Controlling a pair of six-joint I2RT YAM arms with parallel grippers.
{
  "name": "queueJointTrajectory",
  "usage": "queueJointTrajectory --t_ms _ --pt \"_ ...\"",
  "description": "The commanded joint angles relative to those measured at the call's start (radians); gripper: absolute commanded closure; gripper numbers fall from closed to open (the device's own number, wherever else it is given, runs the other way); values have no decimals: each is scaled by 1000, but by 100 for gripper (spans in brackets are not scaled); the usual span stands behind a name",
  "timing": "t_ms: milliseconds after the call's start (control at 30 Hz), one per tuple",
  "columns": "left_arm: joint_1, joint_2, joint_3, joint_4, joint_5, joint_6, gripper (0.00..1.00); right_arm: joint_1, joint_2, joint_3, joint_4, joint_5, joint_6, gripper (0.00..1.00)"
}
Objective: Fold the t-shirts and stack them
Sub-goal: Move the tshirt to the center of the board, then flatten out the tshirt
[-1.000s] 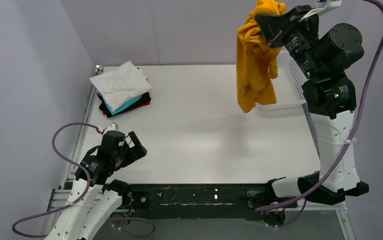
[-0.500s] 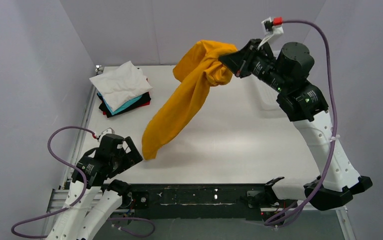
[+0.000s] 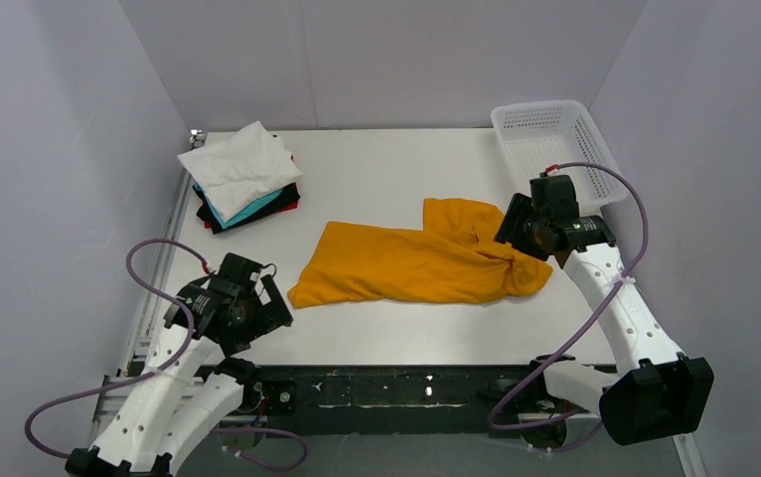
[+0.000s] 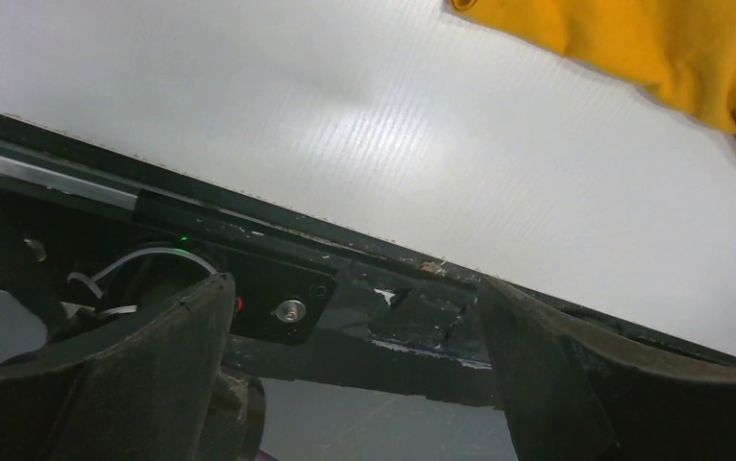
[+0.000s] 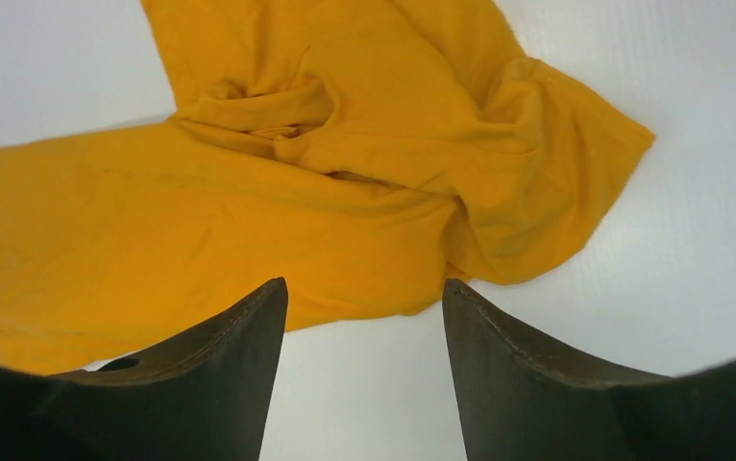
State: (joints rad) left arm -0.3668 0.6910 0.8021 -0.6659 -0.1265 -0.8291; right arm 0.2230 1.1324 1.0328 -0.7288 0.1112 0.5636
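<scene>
From the top view, the orange-yellow shirt (image 3: pixel 421 263) lies loose and unfolded across the middle of the table (image 3: pixel 386 169). Its long body stretches toward the left arm, and a bunched, twisted end sits near the right arm. The right fingers (image 3: pixel 516 227) sit low at that bunched end, apparently just over the cloth. The left fingers (image 3: pixel 269 310) wait near the table's front edge, close to the shirt's left corner but apart from it. That placement looks sensible, since spreading the shirt flat likely needs one arm at each end. The stack of folded shirts (image 3: pixel 242 179), white on top, sits at the far left corner, well clear of the working space. The white mesh basket (image 3: pixel 540 104) stands at the far right corner. In the left wrist view, the left fingers (image 4: pixel 134 384) stand wide apart with nothing between them and look down on the table's dark front rail. Only a strip of the shirt (image 4: pixel 652 48) shows at the upper right — near, but not reached. In the right wrist view, the right fingers (image 5: pixel 220 365) are also spread and hold nothing. The shirt (image 5: pixel 326 192) lies beyond their tips, creased and folded over itself, with one lobe flaring right. Folding has not begun — my guess is that smoothing comes first.
</scene>
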Motion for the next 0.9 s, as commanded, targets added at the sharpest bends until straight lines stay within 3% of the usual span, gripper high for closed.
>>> queueJointTrajectory --t_ms 0,167,333,533,867 --pt "0 102 -58 4 108 -13 2 -1 -50 35 -41 153 -73 31" --pt "0 228 -73 127 126 -3 2 0 -103 -44 37 76 -145 31" --pt "2 392 27 207 72 39 2 -2 -138 -129 107 75 -161 31" --pt "15 706 249 282 85 110 2 -39 -127 -186 174 106 -104 30" --pt "42 1273 743 253 108 218 2 -159 21 -149 302 -35 -56 31"
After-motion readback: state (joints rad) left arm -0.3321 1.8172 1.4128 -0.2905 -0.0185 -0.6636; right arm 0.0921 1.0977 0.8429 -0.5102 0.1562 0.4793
